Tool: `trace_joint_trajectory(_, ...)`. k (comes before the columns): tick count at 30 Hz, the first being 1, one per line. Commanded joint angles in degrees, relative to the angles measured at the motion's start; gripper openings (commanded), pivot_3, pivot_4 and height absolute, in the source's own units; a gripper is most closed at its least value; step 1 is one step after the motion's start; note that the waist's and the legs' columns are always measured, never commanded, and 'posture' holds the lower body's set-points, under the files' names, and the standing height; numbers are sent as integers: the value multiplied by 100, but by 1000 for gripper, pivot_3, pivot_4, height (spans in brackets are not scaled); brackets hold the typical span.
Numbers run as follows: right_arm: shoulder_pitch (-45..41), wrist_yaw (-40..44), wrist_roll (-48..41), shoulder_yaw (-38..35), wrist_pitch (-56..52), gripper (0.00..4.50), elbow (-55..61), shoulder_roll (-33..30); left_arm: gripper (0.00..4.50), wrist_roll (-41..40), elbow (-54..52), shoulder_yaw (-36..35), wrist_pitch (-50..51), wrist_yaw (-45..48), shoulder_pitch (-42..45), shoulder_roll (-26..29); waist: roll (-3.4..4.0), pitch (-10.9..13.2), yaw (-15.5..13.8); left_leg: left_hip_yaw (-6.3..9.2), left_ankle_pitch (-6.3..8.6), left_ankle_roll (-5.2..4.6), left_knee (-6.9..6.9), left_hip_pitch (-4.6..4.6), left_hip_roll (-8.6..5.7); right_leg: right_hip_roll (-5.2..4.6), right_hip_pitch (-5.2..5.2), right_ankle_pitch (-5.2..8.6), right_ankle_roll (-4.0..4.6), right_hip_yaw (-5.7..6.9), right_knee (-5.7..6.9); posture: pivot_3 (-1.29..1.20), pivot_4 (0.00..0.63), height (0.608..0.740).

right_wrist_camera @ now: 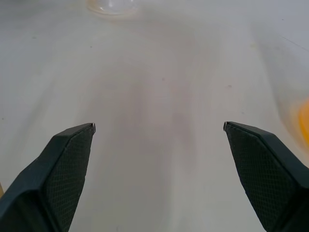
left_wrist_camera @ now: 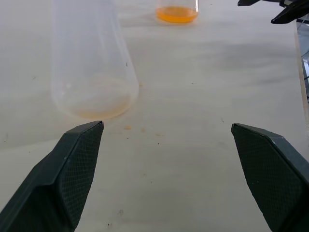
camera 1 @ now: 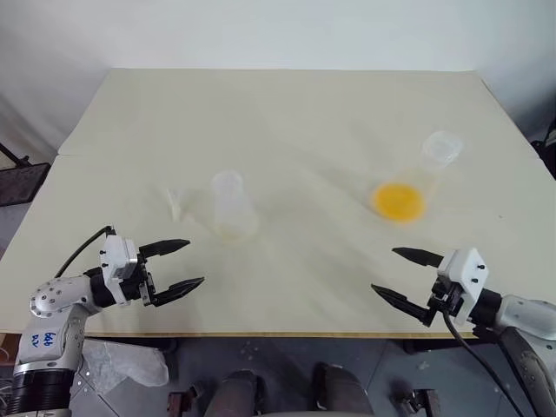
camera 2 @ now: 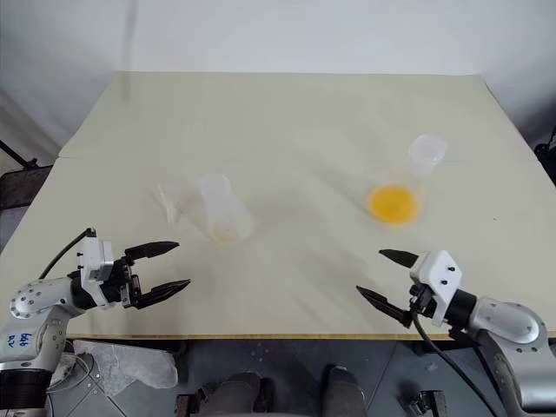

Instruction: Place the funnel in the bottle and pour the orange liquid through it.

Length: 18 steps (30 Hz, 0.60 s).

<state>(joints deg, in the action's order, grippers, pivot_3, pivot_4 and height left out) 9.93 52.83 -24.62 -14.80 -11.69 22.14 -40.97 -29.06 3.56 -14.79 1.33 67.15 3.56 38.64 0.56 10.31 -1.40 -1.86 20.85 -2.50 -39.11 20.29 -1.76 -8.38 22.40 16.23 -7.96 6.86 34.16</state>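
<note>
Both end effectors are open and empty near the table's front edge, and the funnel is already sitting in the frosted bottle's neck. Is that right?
Not quite. The funnel is not in the bottle; the left eye view shows it on the table beside the bottle, on the robot's left of it. The rest holds: the left end effector and the right end effector are open and empty near the front edge.

The two head views looked down and forward from above the near edge of the table (camera 1: 287,113), taking in the whole top and both arms; they shared nearly the same scene, slightly offset sideways. The left wrist view sat low and close behind the left gripper (camera 1: 176,266), facing across the table past the bottle (left_wrist_camera: 89,63) toward the orange liquid (left_wrist_camera: 176,13) and the right gripper (left_wrist_camera: 277,8). The right wrist view looked low between the right gripper's fingers (right_wrist_camera: 67,169) toward the bottle's base.
</note>
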Motion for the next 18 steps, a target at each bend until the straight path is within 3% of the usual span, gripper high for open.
trace_joint_trajectory(1, -40, -15, -102, -19, 18, 4465, 129, 22, 4500, -125, -52, -63, 34, -5, 18, -35, 0, 0, -1, 0, 0, 0, 0, 0, 0, 0, 0, 0, 0, 0, 0, 0, 150, 740)
trace_joint_trajectory(11, -294, 96, -112, 138, 16, 4465, -62, -6, 4500, -127, -427, -201, 315, -644, -62, -202, 0, 0, 0, 0, 0, 0, 0, 0, 0, 0, 0, 0, 0, -1, 1, 0, 150, 740)
trace_joint_trajectory(18, -639, 284, -163, 295, -49, 4465, -262, -18, 4500, -574, -1055, -1091, 492, -948, -949, -190, 0, 0, 36, 1, 1, 1, 0, -1, 3, 0, 1, 0, 0, -3, 0, 0, 150, 740)
